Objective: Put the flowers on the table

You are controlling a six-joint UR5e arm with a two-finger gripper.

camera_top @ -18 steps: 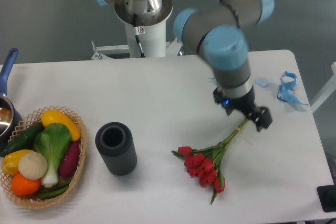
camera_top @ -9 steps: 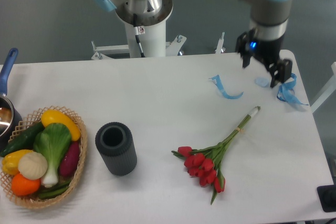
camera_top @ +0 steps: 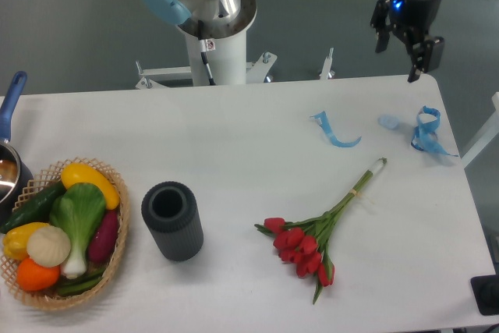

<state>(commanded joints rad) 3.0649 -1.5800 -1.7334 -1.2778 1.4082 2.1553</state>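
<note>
Camera view: the flowers (camera_top: 306,244) lie flat on the table (camera_top: 234,138), toward its right front part, with the red heads bunched near the front and the green stems running up and to the right, ending in a pale tip. Nothing touches them. Just beyond the stem tip, further back on the white top, lies a curled blue ribbon (camera_top: 335,131), apart from the stems. Near the right edge sits a second ribbon (camera_top: 426,132), looped and tangled, with a small pale blue scrap (camera_top: 388,122) just beside it on its left. Left of the tulip heads, well apart, stands a dark ribbed cup (camera_top: 172,220), upright, its open mouth showing. Further left, at the front left corner, a wicker basket (camera_top: 118,247) holds vegetables: a yellow pepper, a green leafy one, a cucumber, a purple one, a white round one and an orange one. At the left edge a pan (camera_top: 9,157) with a blue handle shows partly. The gripper (camera_top: 407,47) hangs in the air above the back right corner, well away from the flowers, its two fingers spread apart and holding nothing. The arm's white base (camera_top: 218,52) stands behind the back edge.
</note>
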